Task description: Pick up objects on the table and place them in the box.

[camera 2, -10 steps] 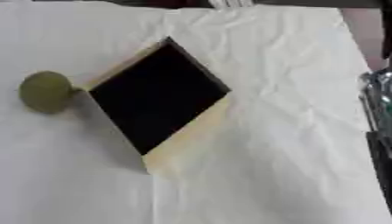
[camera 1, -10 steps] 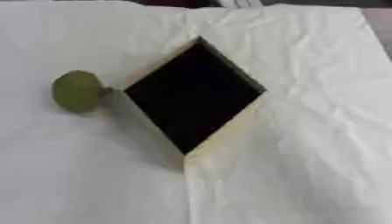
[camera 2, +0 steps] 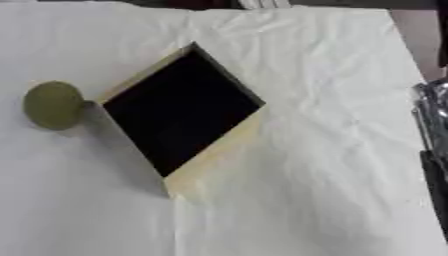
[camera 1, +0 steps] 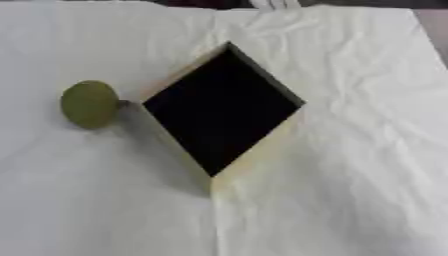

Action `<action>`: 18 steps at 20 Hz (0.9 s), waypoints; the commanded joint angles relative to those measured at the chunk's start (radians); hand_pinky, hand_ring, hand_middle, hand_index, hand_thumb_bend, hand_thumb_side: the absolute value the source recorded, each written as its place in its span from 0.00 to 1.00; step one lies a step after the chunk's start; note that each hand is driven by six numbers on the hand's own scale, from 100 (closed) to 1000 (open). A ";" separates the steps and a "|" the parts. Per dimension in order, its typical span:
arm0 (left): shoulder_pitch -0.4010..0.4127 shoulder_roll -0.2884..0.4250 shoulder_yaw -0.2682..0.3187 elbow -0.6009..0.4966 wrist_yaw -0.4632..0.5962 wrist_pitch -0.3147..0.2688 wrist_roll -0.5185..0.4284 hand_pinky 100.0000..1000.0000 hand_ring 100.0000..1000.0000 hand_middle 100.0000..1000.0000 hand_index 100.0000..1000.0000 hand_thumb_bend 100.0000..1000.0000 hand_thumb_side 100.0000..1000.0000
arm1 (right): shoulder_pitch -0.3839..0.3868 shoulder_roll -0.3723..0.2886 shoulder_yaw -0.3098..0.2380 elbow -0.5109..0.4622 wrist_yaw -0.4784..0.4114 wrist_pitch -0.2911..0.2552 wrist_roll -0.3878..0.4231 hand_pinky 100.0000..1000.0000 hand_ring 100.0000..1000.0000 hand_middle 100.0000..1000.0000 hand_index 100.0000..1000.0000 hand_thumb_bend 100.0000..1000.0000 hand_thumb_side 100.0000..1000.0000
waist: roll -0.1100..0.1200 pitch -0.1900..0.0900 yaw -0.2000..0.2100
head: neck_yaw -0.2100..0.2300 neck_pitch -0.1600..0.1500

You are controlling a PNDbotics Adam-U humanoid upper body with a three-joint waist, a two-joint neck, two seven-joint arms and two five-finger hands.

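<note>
While the olive-green round object (camera 1: 88,103) lies just left of the box (camera 1: 262,150), nothing is grasped yet; the right hand's (camera 2: 430,135) fingers cannot be made out, so a reach comes next.

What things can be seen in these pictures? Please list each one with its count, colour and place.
box: one, pale tan walls with a dark inside, turned like a diamond, near the middle of the cloth.
round fruit: one, olive green, on the cloth just left of the box's left corner, outside the box.
cloth: one, white and wrinkled, covering the table.
robot arm: one part only, dark with silver, at the right edge of the right eye view; no robot hand shows in either view.
</note>
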State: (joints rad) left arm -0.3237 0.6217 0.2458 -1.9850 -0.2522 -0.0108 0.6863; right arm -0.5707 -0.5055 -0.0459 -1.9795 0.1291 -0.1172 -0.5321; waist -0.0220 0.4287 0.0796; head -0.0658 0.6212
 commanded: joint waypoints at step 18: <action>0.092 0.466 -0.269 -0.015 -0.391 -0.036 -0.591 0.75 0.71 0.71 0.89 0.30 0.78 | -0.009 -0.031 0.005 -0.021 0.002 0.004 0.015 0.80 0.70 0.70 0.85 0.26 0.65 | 0.019 -0.034 -0.013 | 0.004 -0.001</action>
State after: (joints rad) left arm -0.2284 1.0399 -0.0215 -1.9855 -0.6426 -0.0363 0.1171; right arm -0.5708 -0.5072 -0.0362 -1.9795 0.1302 -0.1127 -0.5194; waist -0.0071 0.4198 0.0670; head -0.0647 0.6219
